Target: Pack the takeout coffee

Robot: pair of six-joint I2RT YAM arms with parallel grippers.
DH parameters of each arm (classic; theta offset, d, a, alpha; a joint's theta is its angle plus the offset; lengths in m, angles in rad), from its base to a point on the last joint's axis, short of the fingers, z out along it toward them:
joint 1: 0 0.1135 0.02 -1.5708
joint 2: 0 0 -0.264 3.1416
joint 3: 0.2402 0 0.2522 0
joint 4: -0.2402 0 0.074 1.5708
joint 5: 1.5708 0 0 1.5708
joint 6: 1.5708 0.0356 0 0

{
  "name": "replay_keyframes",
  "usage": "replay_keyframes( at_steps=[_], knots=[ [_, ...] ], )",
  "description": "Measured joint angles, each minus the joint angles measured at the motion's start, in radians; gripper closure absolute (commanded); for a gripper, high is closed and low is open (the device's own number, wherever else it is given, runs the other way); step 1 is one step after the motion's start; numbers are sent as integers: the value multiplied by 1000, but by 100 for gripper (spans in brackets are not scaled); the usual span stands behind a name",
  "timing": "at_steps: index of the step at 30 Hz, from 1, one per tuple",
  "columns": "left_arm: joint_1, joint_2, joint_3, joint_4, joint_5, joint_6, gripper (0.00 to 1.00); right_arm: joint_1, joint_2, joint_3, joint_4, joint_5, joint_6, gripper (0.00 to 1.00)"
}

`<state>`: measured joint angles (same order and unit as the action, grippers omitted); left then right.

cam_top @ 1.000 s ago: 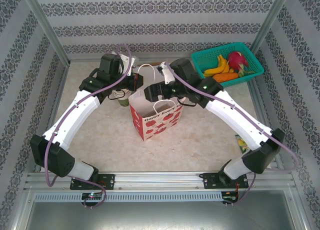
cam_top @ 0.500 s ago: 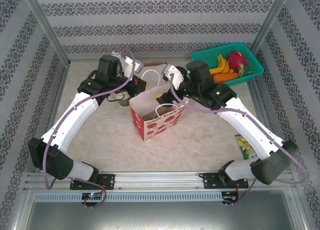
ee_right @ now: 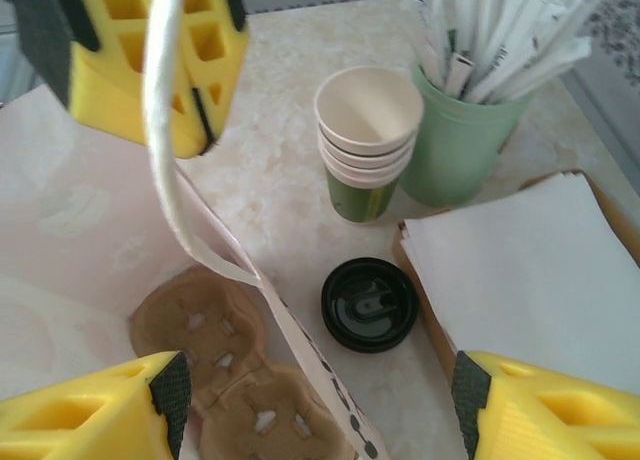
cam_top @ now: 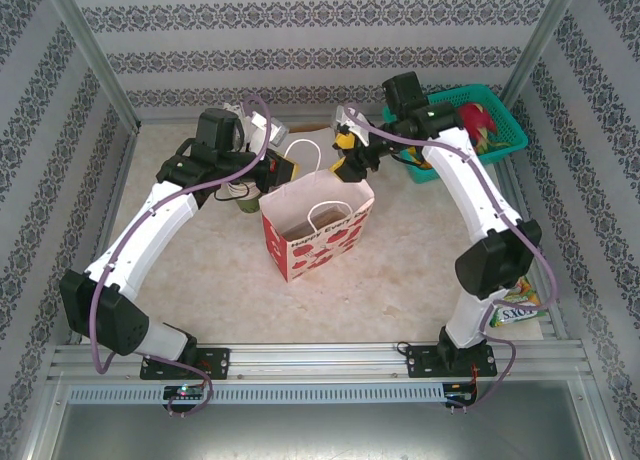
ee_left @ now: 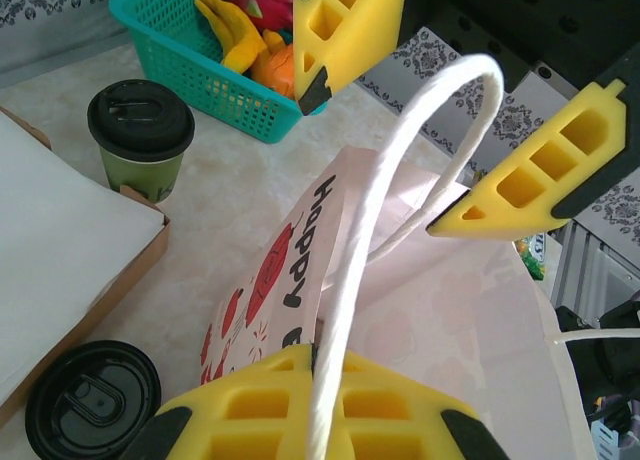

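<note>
Left hand (ee_left: 315,395) is pinched on the red-flowered paper bag's (cam_top: 318,230) white handle (ee_left: 400,170), lifting the mouth open. Right hand (cam_top: 347,152) hovers at the far rim, spread wide and empty. The takeout coffee (ee_left: 140,140) stands upright on the worktop (cam_top: 420,250) between the teal basket (ee_left: 215,95) and a cardboard box (ee_left: 70,250), a short way from the bag. Best play, I'd say: grip the green body under that black lid, hold it level, then lower it into the brown cup carrier (ee_right: 220,370) waiting inside.
</note>
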<state>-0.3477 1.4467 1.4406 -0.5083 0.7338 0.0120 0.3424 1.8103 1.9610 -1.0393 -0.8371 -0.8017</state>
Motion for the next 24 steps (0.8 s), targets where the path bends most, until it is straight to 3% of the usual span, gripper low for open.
replay_keyframes(
  at_steps=[14, 24],
  knots=[
    [16, 2, 0, 25, -1, -16, 100, 47, 139, 104, -67, -33, -199, 39],
    [16, 2, 0, 29, 0, -35, 100, 74, 191, 163, -106, -36, -229, 57]
  ],
)
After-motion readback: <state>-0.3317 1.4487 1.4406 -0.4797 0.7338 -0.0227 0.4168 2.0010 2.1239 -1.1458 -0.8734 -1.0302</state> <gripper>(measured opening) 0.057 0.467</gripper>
